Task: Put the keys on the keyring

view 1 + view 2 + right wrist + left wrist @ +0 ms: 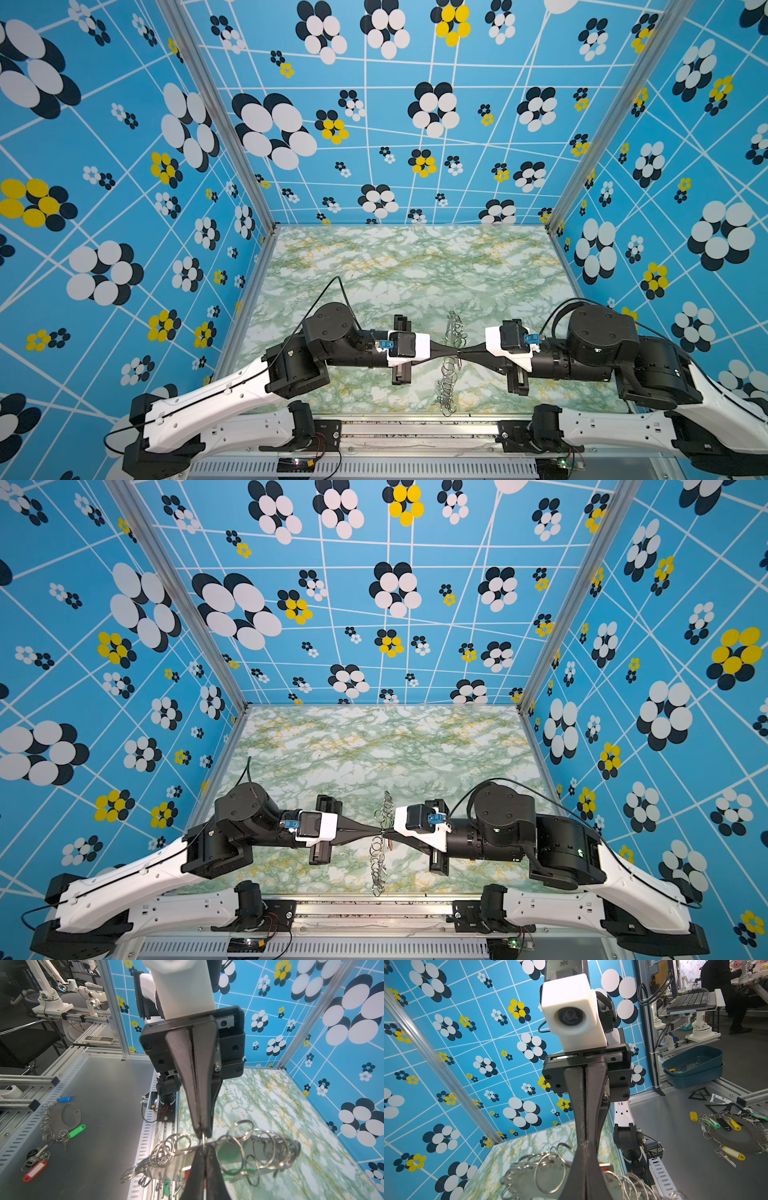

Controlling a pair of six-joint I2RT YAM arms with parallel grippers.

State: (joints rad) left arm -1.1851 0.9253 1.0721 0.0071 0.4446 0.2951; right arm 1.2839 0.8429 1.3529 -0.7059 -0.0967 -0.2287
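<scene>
The keyring point(449, 376) hangs edge-on above the table point(374, 270). The left tool point(455, 353) and right tool point(462, 353), both fully closed, pinch its middle. A red tag point(604, 1165) and a green tag point(227, 1154) hang from it. This looks like the threading step. Next, 1 ring must be pried open.

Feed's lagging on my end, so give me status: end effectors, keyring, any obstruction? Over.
Both shut: left end effector and right end effector, tips meeting, pinching keyring mid-edge. Keyring held on edge, clear above table. No obstruction seen.
</scene>
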